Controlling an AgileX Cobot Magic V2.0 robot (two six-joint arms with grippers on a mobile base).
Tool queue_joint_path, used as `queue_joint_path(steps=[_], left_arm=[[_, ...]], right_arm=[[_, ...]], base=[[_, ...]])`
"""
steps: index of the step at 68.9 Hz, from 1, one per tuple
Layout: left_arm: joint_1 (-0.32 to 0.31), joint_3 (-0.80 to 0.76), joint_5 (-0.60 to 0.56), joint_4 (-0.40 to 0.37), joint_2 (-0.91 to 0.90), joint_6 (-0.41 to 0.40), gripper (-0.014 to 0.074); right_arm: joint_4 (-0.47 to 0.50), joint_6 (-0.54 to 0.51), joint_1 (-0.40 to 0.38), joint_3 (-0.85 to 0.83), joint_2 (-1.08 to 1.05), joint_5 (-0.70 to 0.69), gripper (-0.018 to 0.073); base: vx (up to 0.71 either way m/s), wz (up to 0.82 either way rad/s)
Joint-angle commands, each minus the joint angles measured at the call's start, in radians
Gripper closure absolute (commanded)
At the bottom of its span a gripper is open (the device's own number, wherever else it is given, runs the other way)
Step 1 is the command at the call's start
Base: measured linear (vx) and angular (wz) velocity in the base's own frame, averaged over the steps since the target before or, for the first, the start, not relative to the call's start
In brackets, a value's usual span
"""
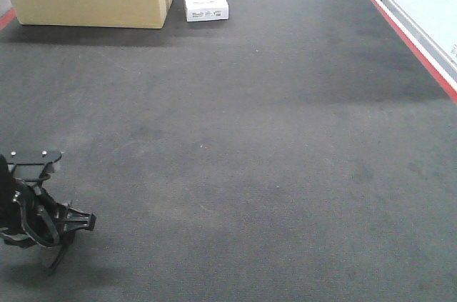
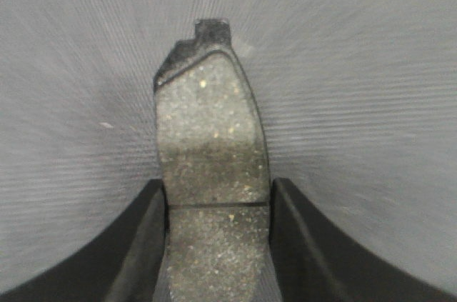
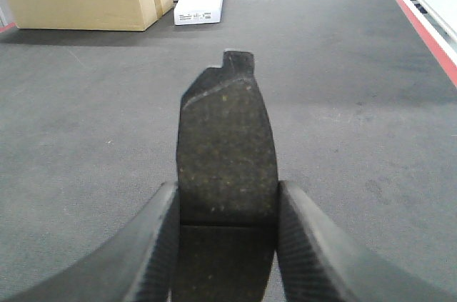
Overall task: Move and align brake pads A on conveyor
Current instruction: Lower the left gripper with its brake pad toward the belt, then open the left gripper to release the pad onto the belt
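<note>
One brake pad A is in hand, the other down at the left gripper; the conveyor (image 1: 271,159) lies bare ahead of both grippers. The left gripper (image 2: 218,189) is letting go of the left pad (image 2: 211,131), tab end jutting forward past its fingers; the right gripper (image 3: 227,193) pinches the right pad (image 3: 226,123) likewise. Step judged: release of the left pad. Next calls for lowering the right pad flat onto the conveyor and squaring it before release.

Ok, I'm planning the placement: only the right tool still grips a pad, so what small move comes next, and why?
Probably finish opening the left tool and lift it off its brake pad: the grip is opening, and the front view shows it down at the conveyor.
</note>
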Motion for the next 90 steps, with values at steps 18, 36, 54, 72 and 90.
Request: queue_joint_path(steps=[18, 36, 54, 72, 90], left_arm=[[-0.004, -0.042, -0.033, 0.017, -0.041, -0.015, 0.0061], [-0.004, -0.040, 0.015, 0.017, -0.220, 0.006, 0.0045], [-0.004, 0.033, 0.005, 0.017, -0.590, 0.011, 0.0045], [-0.004, 0.205, -0.017, 0.016, -0.968, 0.095, 0.0045], [-0.004, 0.346, -0.070, 0.015, -1.183, 0.138, 0.0045]], right_arm=[[-0.007, -0.006, -0.004, -0.029, 0.012, -0.095, 0.0570], [-0.007, -0.006, -0.004, -0.029, 0.012, -0.094, 0.0570], [-0.007, -0.006, -0.004, -0.029, 0.012, -0.094, 0.0570], [-0.007, -0.006, -0.004, -0.029, 0.012, -0.094, 0.0570], [-0.007, -0.006, -0.004, -0.029, 0.012, -0.094, 0.0570]], base=[[0.00, 0.00], [0.00, 0.00], [0.00, 0.00], [0.00, 0.00], [0.00, 0.00]])
